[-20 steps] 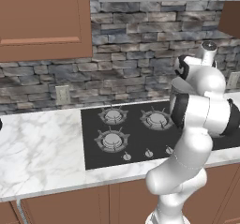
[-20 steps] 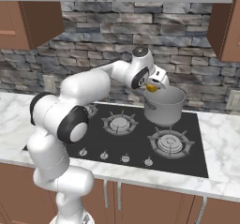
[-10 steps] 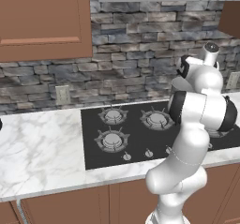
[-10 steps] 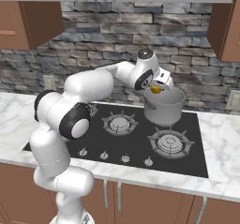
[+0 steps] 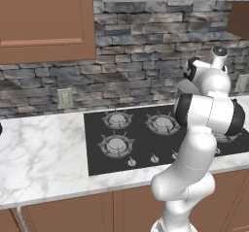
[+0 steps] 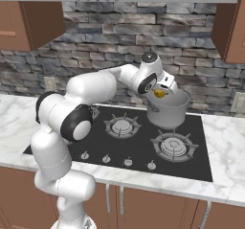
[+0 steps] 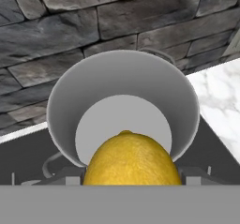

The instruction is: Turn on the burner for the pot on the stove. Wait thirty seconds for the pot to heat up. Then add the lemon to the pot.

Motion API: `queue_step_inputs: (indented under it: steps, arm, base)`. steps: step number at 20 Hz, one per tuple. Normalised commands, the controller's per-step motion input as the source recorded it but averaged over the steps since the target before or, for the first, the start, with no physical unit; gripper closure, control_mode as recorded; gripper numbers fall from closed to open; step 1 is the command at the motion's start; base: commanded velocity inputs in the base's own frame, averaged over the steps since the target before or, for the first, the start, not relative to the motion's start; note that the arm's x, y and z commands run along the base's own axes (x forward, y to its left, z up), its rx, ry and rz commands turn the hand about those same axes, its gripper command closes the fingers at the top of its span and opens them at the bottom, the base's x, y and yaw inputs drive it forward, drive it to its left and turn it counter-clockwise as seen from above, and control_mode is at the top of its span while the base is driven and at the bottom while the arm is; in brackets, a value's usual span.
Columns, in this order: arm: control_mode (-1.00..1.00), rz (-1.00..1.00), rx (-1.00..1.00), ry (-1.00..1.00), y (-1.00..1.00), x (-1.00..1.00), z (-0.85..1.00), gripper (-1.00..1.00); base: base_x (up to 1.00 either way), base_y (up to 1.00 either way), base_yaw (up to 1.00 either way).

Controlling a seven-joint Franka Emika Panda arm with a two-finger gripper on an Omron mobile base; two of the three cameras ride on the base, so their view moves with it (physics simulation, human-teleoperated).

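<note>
Tool [image 6: 161,92] closed around the lemon [image 6: 160,93], carried just above the pot [image 6: 169,109] on the stove [image 6: 191,165]; probably light, firm, round and slippery, best pinched across its middle.

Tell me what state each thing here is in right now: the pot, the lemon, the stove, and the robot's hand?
pot: upright on the back right burner, nothing inside.
lemon: held in the jaws, above the pot's rim.
stove: no flame visible on any burner.
gripper: jaws shut on the lemon.
</note>
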Motion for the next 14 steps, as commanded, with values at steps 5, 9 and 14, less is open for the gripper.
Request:
queue_step_inputs:
  steps: [5, 9, 14]
  arm:
    - [-1.00, 0.00, 0.00, 0.00, 0.00, 0.00, 0.00, 1.00]
    - [-1.00, 0.00, 0.00, 0.00, 0.00, 0.00, 0.00, 1.00]
    - [-1.00, 0.00, 0.00, 0.00, 0.00, 0.00, 0.00, 1.00]
  base:
    - [0.00, 0.00, 0.00]
    - [0.00, 0.00, 0.00]
    - [0.00, 0.00, 0.00]
